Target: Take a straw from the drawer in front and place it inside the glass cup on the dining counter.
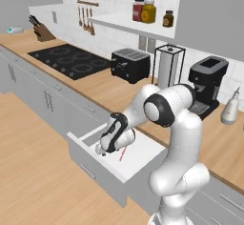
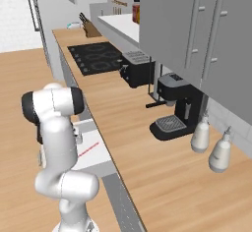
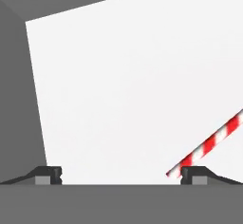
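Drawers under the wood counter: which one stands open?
The drawer directly beneath the gripper, pulled out to show its white inside with the straw lying flat. The neighbouring grey fronts sit flush, handles facing out.

Bright, even light all round, no glare; shadows barely show, and edges look soft and slightly blurred throughout.

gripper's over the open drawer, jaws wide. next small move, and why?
Probably shift sideways to centre on the straw, then descend. In the hand view it lies flat on the drawer floor, its end beside one fingertip, not between the open gripper's jaws.
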